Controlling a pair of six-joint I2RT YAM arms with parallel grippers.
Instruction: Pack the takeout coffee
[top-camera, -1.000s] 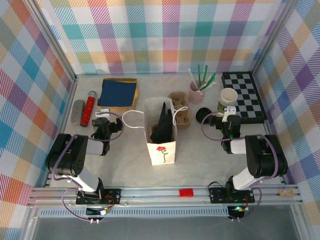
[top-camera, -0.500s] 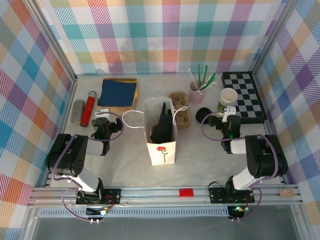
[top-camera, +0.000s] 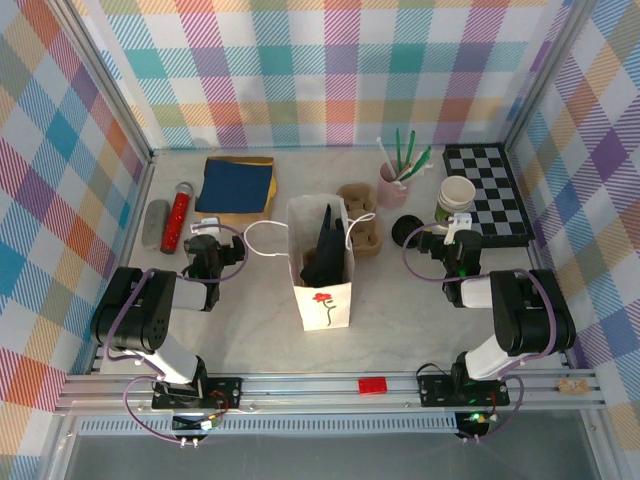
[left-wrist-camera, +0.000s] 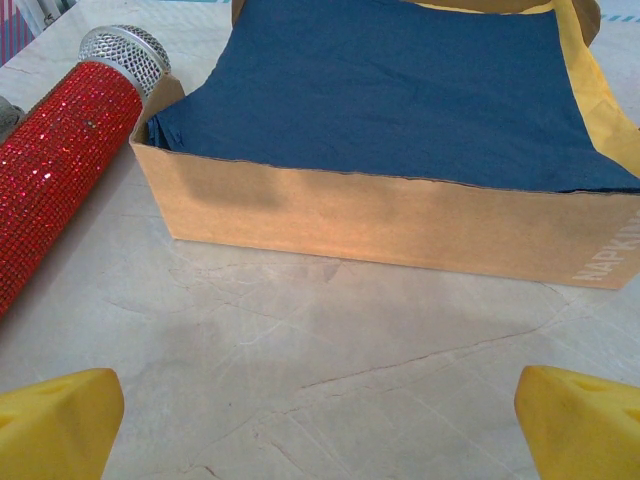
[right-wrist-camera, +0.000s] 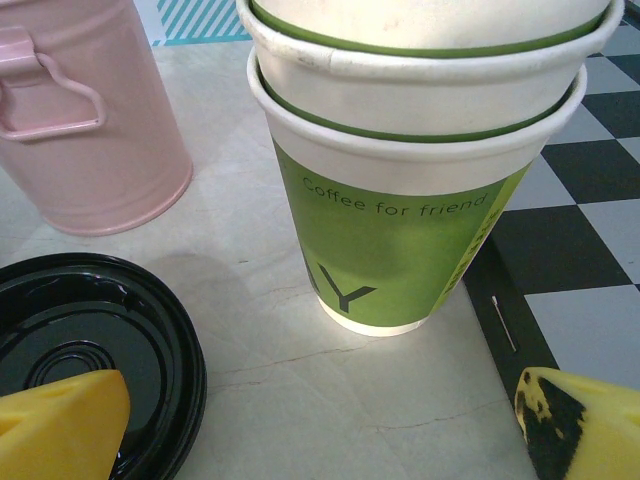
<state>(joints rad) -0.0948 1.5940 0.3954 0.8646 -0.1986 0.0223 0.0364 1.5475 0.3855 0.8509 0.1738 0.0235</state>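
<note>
Takeout coffee cup (right-wrist-camera: 400, 240) lidless, upright, far right of bench (top-camera: 240, 320)
White bag (top-camera: 322, 270) stands open well left of it; cup just ahead of right gripper (right-wrist-camera: 320, 430), spread wide, loose black lid (right-wrist-camera: 90, 350) just left; left gripper (left-wrist-camera: 320, 430) spread, well apart

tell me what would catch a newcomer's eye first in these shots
A white paper bag with a red flower drawn on its front stands open in the middle of the table, something black poking out of it. On the far left, a glittery red microphone lies beside a cardboard box of dark blue napkins. On the right, stacked green paper cups stand at the edge of a black-and-white checkerboard.
</note>
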